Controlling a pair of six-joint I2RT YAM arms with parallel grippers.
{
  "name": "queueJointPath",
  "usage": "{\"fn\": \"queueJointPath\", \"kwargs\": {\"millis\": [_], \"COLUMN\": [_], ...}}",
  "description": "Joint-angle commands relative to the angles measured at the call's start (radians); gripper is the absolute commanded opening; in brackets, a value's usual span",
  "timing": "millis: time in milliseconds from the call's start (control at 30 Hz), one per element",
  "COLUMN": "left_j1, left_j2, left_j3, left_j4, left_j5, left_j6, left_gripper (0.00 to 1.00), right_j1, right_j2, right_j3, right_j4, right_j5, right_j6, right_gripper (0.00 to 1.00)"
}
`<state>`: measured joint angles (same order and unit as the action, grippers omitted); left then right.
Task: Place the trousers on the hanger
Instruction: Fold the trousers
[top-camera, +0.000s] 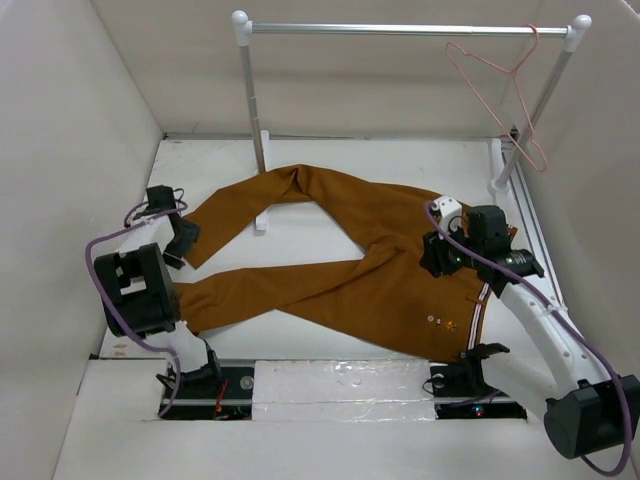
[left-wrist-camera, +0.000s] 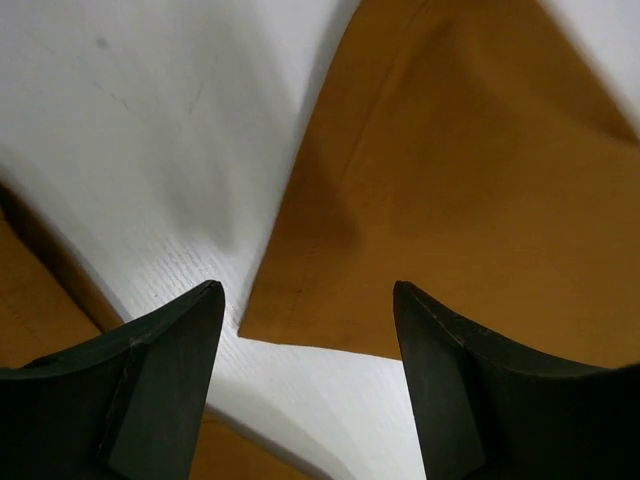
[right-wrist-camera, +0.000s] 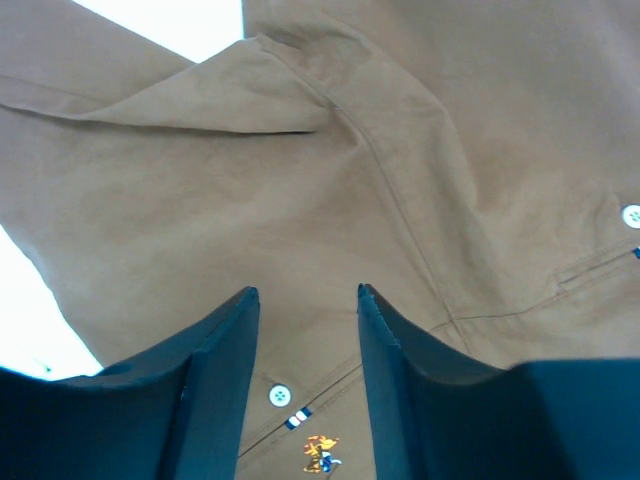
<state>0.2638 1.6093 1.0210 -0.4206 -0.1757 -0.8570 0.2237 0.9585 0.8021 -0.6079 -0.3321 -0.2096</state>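
The rust-brown trousers (top-camera: 340, 260) lie spread flat on the white table, legs pointing left and the striped waistband (top-camera: 480, 310) at the right. The pink wire hanger (top-camera: 511, 73) hangs from the silver rail at the back right, away from both arms. My left gripper (top-camera: 180, 252) hovers at the end of the upper leg; in its wrist view it (left-wrist-camera: 310, 300) stands open, with the cuff corner (left-wrist-camera: 290, 320) between the fingers and untouched. My right gripper (top-camera: 436, 258) is over the seat of the trousers (right-wrist-camera: 300, 170); it (right-wrist-camera: 308, 295) is open and holds nothing.
The silver rail (top-camera: 400, 30) rests on two white posts; the left post (top-camera: 252, 100) stands with its foot (top-camera: 262, 215) next to the middle of the upper leg. White walls enclose the table on three sides. A small light button (right-wrist-camera: 280, 394) and a stitched logo show near the right fingers.
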Motion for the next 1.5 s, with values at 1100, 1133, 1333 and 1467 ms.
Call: {"fn": "queueJointPath", "kwargs": {"millis": [1100, 1133, 1333, 1467], "left_j1": [0.054, 0.054, 0.054, 0.054], "left_j2": [-0.235, -0.252, -0.393, -0.436], "left_j3": [0.439, 0.453, 0.545, 0.597], "left_j4": [0.042, 0.036, -0.064, -0.124], "left_j5": [0.151, 0.153, 0.131, 0.081], "left_j6": [0.022, 0.024, 0.026, 0.042], "left_gripper": [0.00, 0.00, 0.00, 0.00], "right_j1": [-0.546, -0.546, -0.567, -0.590], "right_j2": [0.508, 0.528, 0.588, 0.621], "right_j3": [-0.050, -0.044, 0.017, 0.092], "right_j4": [0.382, 0.388, 0.390, 0.344], "right_j5": [0.107, 0.101, 0.142, 0.208], "right_j6": [0.266, 0.268, 0.273, 0.272], "right_gripper": [0.81, 0.80, 0.45, 0.00]}}
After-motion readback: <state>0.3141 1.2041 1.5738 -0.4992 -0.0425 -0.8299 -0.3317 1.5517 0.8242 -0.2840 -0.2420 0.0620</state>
